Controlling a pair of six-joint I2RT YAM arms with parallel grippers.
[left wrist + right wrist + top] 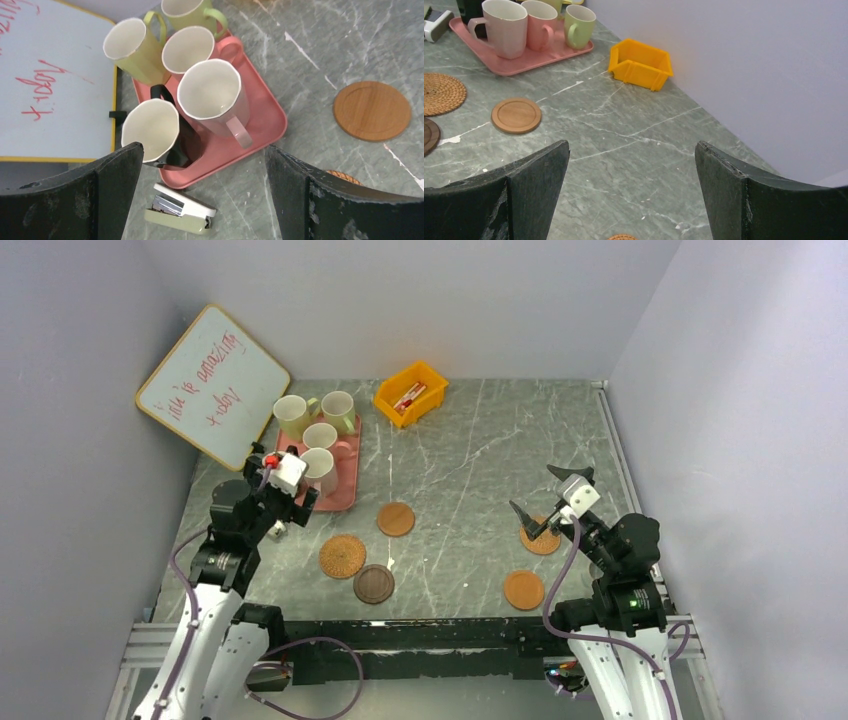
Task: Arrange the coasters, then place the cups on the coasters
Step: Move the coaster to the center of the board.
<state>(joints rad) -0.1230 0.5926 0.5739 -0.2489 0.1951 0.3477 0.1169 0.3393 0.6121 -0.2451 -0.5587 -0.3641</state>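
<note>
Coasters (395, 519) lie scattered mid-table, cups (320, 435) crowd the far-left tray (342, 492), left pincer (202, 150) and right pincer (631, 145) spread apart.

Robotics lab test cell, as we read it. Evidence: left arm (215, 575) and right arm (622, 565) mounted on black crossbar (400, 640) at near edge of desk (470, 460); purple cables (547, 600); aluminium rail (622, 455); plain lavender walls (420, 300) boxing desk in; whiteboard (212, 385) leaning in corner; cups (320, 435), coasters (395, 519) as props.

Whiteboard (212, 385), pink tray (265, 117), yellow bin (640, 75) and stapler (180, 215).
</note>
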